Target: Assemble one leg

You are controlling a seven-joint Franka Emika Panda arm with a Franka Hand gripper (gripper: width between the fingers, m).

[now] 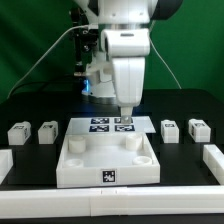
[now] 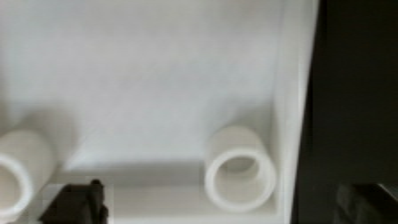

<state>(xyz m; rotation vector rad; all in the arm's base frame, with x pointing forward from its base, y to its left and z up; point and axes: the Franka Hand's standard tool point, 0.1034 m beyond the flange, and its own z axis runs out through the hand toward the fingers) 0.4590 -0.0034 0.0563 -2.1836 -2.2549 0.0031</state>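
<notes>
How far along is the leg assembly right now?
Done: nothing yet; all four legs lie loose, such as the leg on the exterior view's right, and the sockets in view on the tabletop are empty. In hand: nothing; the gripper is open, low over the tabletop. Left: grasp a leg and fit it.

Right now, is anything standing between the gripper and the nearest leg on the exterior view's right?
Only the raised rim of the tabletop. The gripper hangs open, low over that piece's far corner on the exterior view's right; the nearest leg stands just outside the rim. Nothing else shows between them, so lifting first seems wise.
</notes>
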